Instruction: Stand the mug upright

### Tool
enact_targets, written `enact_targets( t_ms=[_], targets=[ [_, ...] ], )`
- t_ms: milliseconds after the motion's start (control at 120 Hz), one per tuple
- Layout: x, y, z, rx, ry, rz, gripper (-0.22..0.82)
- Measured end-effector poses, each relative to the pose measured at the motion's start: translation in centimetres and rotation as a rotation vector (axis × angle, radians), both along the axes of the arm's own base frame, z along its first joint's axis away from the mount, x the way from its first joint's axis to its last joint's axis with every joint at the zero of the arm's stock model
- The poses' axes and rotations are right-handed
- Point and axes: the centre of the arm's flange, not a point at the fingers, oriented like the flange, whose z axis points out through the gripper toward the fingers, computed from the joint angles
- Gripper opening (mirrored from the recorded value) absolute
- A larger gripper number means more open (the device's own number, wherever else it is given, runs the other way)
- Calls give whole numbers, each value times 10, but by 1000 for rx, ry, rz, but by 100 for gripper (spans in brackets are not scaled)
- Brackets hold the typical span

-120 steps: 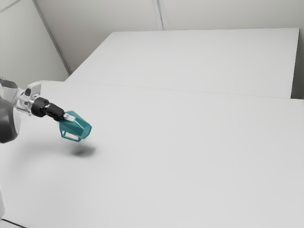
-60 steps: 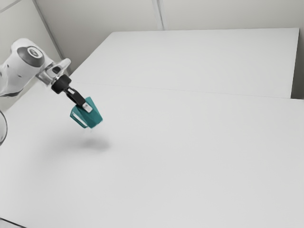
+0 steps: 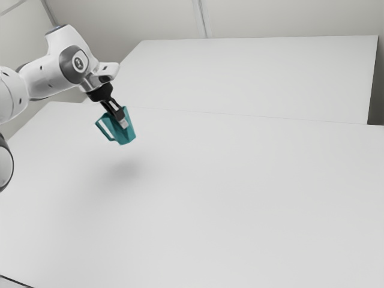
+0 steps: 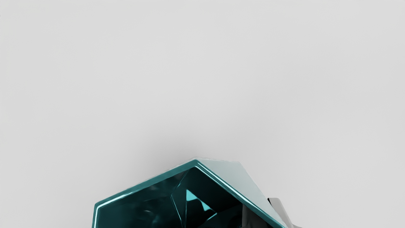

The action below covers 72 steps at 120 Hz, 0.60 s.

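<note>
I have the mug pinched in my gripper by its side wall, with one finger inside the cup and the other against the outside. The mug is teal, with flat, angular sides, and I hold it in the air, clear of the pale surface. Its soft shadow falls on the surface beneath it.

The mug is close to upright but tilted: its mouth is up, toward my hand, and its base points down and a little toward the exterior view's right. The handle sticks out toward the exterior view's left. The mug is over the left part of the surface in that view, nearer the far edge than the near one.

My white arm reaches in from the exterior view's left, and the gripper slants down from it to the mug. From my wrist I look into the open mouth, past the many-cornered rim, to a dark teal inside with a few bright glints. Beyond the surface, in the exterior view, is a wide pale panel, with light walls behind it. A thin dark line crosses the near left corner.
</note>
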Motion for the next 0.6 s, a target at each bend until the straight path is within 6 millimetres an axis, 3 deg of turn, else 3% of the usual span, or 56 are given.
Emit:
enact_targets(
  t_ms=[233, 600],
  targets=[
    [10, -6, 2, 63, -46, 59, -18],
    [20, -34, -8, 76, -48, 110, -18]
  ],
)
